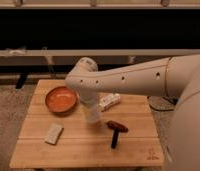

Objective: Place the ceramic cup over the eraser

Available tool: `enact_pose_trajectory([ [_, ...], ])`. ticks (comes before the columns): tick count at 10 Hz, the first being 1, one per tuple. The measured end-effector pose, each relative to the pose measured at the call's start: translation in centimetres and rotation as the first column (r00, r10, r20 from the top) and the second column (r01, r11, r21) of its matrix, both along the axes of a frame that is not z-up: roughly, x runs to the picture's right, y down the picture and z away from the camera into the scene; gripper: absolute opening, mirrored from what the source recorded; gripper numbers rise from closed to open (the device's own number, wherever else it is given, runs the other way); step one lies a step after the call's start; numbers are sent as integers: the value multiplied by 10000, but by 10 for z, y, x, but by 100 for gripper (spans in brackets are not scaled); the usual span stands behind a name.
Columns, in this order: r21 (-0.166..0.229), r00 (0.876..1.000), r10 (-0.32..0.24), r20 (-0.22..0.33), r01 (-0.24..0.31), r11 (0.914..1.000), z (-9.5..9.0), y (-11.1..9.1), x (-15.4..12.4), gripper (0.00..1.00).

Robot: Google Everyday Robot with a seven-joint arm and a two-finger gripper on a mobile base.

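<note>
The ceramic cup (93, 116) is a small off-white shape held up above the wooden table (88, 147), near its middle. My gripper (91, 106) comes straight down onto the cup from the white arm that reaches in from the right, and it blends with the cup's top. The eraser (54, 133) is a pale flat block lying on the table to the front left of the cup, about a hand's width away from it. Nothing covers the eraser.
A shallow orange bowl (61, 99) sits at the back left, close to the cup. A white oblong object (109, 102) lies just behind and right of it. A brush with a red head and black handle (115, 131) lies to the front right. Carpet surrounds the table.
</note>
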State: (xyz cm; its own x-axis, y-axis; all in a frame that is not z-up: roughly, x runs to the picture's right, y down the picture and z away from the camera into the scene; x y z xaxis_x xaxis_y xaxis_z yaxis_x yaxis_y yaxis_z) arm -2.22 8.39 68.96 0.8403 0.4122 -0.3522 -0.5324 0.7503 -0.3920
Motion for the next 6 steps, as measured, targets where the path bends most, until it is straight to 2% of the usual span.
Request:
enact_pose_trajectory([
  [3,10,9991,-205,-371,206,9998,-42,-7,27,0],
  [6,-239,9960,-174,-875,153,9996,-73,6,46,0],
])
